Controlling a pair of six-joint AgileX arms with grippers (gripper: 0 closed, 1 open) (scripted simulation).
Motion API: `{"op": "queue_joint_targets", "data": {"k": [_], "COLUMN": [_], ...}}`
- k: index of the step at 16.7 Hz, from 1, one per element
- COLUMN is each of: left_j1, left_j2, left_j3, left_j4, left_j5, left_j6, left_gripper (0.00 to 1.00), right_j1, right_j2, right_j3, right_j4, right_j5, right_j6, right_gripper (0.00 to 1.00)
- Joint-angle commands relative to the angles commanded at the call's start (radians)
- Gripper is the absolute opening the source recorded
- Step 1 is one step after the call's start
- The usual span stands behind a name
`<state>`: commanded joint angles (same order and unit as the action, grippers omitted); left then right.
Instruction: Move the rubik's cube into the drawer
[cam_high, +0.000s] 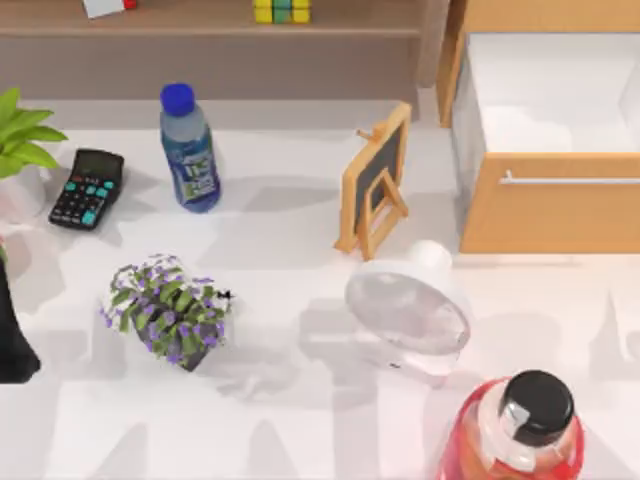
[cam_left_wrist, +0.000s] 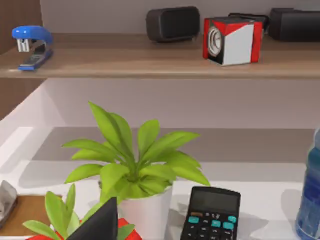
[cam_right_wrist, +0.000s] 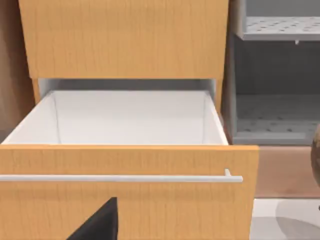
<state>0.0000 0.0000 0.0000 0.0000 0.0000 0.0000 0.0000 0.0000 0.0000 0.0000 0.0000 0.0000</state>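
The rubik's cube is sitting on the long brown shelf at the back of the tabletop, well apart from the drawer (pulled open, white inside) at the right. We are keeping our left arm at the left edge, near the calculator. We cannot tell how either gripper's fingers are standing.

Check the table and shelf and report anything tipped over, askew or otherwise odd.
Two things on the table lie tipped on their sides: the small pot of purple flowers at front left, and the white round desk fan near the middle. The light-wood drawer with silver bar handle stands pulled open, its white interior bare.
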Motion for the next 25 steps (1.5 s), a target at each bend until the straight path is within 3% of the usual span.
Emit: {"op": "queue_joint_targets", "data": {"k": [4, 9, 20, 25], "left_j1": [0.0, 0.0, 0.0, 0.0], "left_j2": [0.0, 0.0, 0.0, 0.0], "left_j3": [0.0, 0.0, 0.0, 0.0], "left_j4": [0.0, 0.0, 0.0, 0.0], "left_j5": [0.0, 0.0, 0.0, 0.0], "left_j6": [0.0, 0.0, 0.0, 0.0], "left_gripper": [1.0, 1.0, 1.0, 1.0], "right_j1": [0.025, 0.203, 0.344, 0.568], "right_j2": [0.029, 0.28, 1.344, 1.785], "right_j3": [0.021, 0.198, 0.973, 1.302], "right_j4": [0.002, 0.08, 0.427, 0.577], "right_j5": [-0.001, 0.065, 0.529, 0.662], "right_j6": [0.003, 0.021, 0.014, 0.021], "right_gripper": [1.0, 1.0, 1.0, 1.0]}}
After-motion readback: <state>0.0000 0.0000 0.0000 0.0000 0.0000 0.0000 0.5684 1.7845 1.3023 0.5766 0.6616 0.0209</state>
